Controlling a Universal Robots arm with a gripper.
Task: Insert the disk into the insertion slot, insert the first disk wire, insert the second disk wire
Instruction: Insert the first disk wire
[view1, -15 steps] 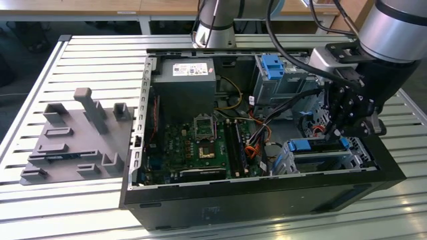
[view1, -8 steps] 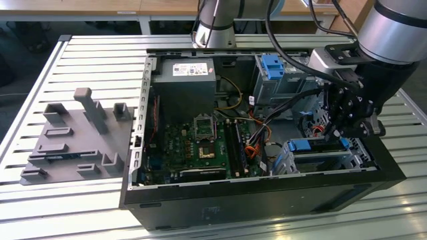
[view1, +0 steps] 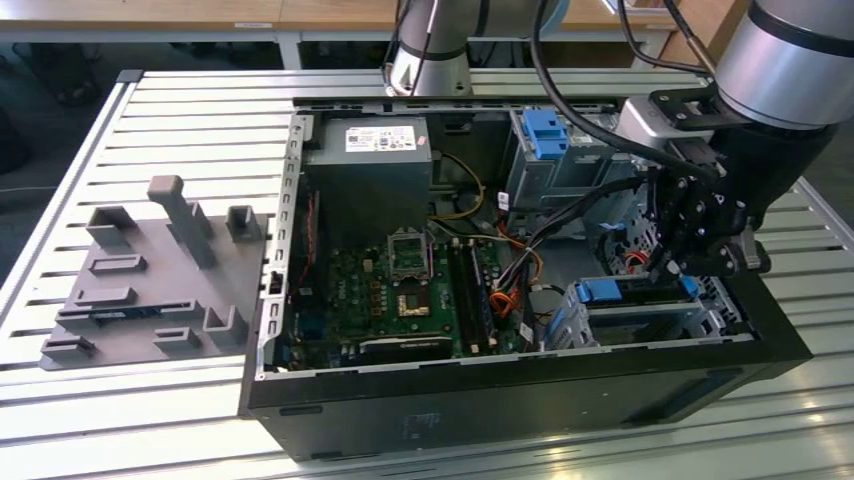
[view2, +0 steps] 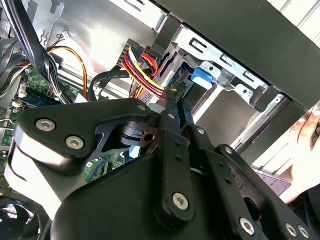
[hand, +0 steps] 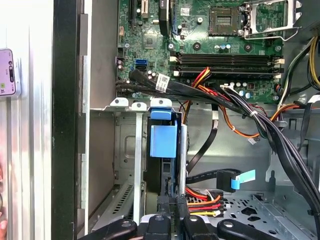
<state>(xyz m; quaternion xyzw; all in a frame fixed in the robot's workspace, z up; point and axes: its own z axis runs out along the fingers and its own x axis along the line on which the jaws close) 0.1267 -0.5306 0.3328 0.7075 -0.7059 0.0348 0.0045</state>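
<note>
In the exterior view the disk (view1: 621, 292), in its bright blue carrier, sits inside the insertion slot (view1: 707, 320), the metal cage at the case's near right corner. My gripper (view1: 665, 265) reaches down just behind it. In the first wrist view the disk's blue tab (hand: 163, 141) stands in the cage (hand: 127, 145), and my gripper (hand: 172, 207) is shut on the plug of a red, yellow and black disk wire (hand: 202, 200), right at the disk's edge. The second wrist view shows the same wire (view2: 145, 75) ending at the gripper (view2: 175, 97), beside the blue tab (view2: 202, 77). A black disk wire with a light-blue plug (hand: 242, 180) lies loose nearby.
The open computer case holds the motherboard (view1: 400, 290), a power supply (view1: 367, 170), a taller bay with a blue latch (view1: 547, 135) and a thick black cable bundle (hand: 280, 135). A grey fixture block (view1: 147, 270) stands on the slatted table. A hand (view2: 305, 150) is outside the case.
</note>
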